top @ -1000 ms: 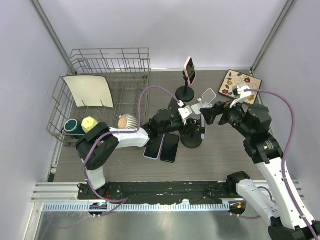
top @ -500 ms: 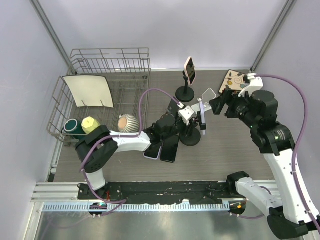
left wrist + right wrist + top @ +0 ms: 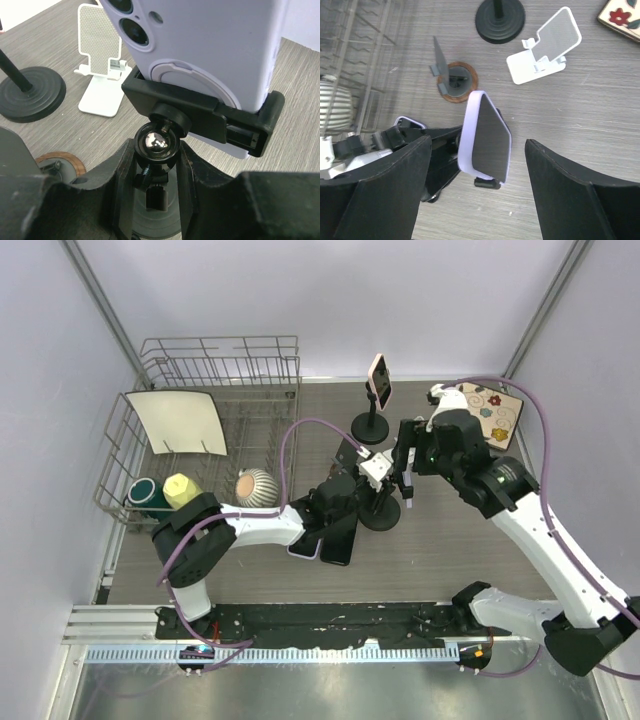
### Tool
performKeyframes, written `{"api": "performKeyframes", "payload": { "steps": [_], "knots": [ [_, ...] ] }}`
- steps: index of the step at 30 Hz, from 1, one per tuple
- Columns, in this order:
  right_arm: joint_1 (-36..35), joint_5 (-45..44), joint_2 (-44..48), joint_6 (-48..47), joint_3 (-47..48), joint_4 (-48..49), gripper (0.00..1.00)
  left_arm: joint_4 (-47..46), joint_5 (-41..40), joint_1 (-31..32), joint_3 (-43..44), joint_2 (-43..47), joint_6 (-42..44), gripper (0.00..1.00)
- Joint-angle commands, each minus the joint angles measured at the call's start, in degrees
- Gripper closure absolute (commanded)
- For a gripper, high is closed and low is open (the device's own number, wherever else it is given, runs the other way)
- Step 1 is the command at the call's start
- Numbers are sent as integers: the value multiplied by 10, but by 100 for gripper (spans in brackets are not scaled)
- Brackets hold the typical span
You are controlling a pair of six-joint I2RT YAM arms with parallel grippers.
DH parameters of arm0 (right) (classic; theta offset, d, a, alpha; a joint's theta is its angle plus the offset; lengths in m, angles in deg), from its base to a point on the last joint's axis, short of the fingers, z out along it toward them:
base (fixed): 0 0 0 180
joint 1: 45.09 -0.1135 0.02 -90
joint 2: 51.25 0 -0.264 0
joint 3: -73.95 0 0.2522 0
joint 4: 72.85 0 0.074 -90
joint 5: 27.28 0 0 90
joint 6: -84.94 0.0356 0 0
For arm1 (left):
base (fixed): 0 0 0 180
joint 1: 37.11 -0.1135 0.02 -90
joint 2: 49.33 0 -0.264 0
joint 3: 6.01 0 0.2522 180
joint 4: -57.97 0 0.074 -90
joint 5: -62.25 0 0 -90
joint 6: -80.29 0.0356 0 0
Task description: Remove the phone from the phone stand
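Observation:
A phone in a lilac case [image 3: 487, 137] stands clamped in the black phone stand [image 3: 200, 107], screen towards the right wrist camera. From above, the phone [image 3: 408, 492] rises over the stand's round base [image 3: 381, 517]. My left gripper [image 3: 156, 155] is shut on the stand's neck just under the shiny ball joint [image 3: 156, 142]. My right gripper [image 3: 477, 142] hangs open above the phone. Its fingers [image 3: 385, 190] straddle the phone on both sides without touching it.
A second black stand [image 3: 371, 428] holds a pink phone [image 3: 378, 380] at the back. A white folding stand [image 3: 545, 47] and a round coaster [image 3: 456, 80] lie behind. Two phones [image 3: 335, 540] lie flat under the left arm. At left stands a dish rack [image 3: 200, 360], with a striped bowl [image 3: 257, 483] in it.
The right arm has turned its gripper over the phone, its jaws a little narrower. The left gripper has kept its hold on the stand.

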Motion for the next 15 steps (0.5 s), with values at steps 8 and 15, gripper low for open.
{"api": "performKeyframes", "payload": {
  "steps": [8, 15],
  "knots": [
    [-47, -129, -52, 9, 0, 54, 28, 25, -42, 0, 9, 8, 6, 100],
    [-48, -74, -47, -1, -55, 108, 31, 24, -47, 0, 6, 9, -5, 100]
  ]
}}
